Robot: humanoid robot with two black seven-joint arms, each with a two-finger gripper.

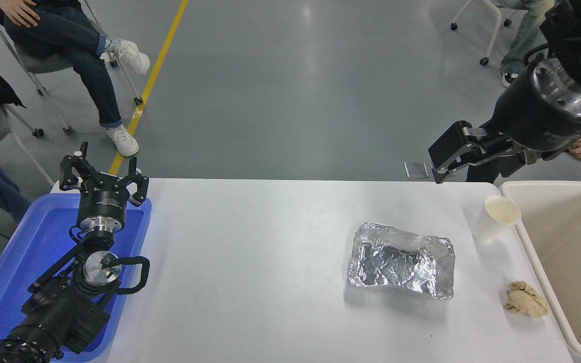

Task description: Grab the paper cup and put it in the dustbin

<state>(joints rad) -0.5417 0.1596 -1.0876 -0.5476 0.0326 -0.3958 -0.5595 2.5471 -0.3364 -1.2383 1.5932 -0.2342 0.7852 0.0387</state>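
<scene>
Just left of the dustbin (563,242) the paper cup (495,218) stands upright, mouth up; right gripper (444,160) above, its jaw state unclear.

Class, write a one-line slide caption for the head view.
Right gripper hovers beyond the upright paper cup beside the dustbin.

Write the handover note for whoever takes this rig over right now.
Right gripper: holds nothing, raised over the table's far edge, left of the paper cup; open or shut unclear.
Left gripper: open, parked over the blue tray.
Cup: upright on the table, beside the dustbin, not yet touched.
Done: nothing.
Left: grasp the cup, drop it in the dustbin.
</scene>
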